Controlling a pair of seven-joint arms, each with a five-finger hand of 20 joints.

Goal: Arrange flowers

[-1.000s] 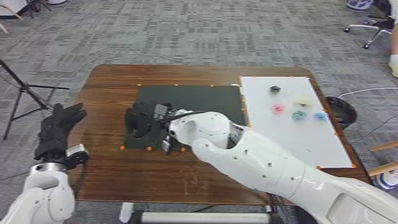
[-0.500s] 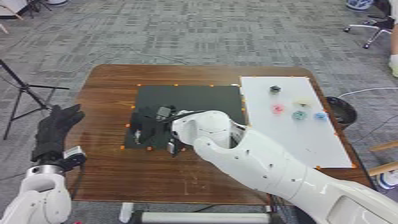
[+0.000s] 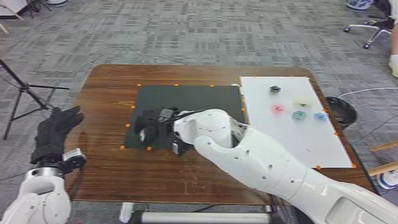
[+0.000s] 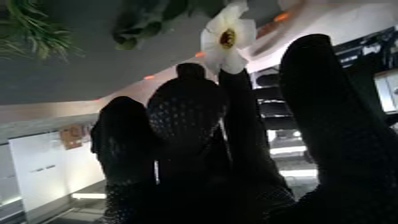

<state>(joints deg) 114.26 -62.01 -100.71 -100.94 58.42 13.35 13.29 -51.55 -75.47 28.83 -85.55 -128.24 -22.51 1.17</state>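
In the head view the right hand (image 3: 151, 128) is over the dark mat (image 3: 185, 95), palm side hidden. The left hand (image 3: 55, 131) is beside the table's left edge, fingers straight. In the right wrist view the right hand (image 4: 187, 115) has its fingers extended and its thumb apart. A white flower (image 4: 211, 46) with a yellow-brown centre is at one fingertip; whether it is held cannot be told. Dark green leaves (image 4: 130, 36) and grass-like greenery (image 4: 34, 36) lie against the mat. Farther off are dark fingers of the left hand (image 4: 277, 109).
On the table's right side, a white sheet (image 3: 306, 145) bears a black item (image 3: 274, 89) and small pink (image 3: 278, 108), cream (image 3: 303, 101), green (image 3: 298, 115) and blue (image 3: 321, 116) pieces. A black bin (image 3: 346, 115) stands beyond the table's right edge; a tripod (image 3: 24, 86) stands left.
The right hand has moved to the right and slightly toward the robot over the mat. The left hand has shifted only slightly.
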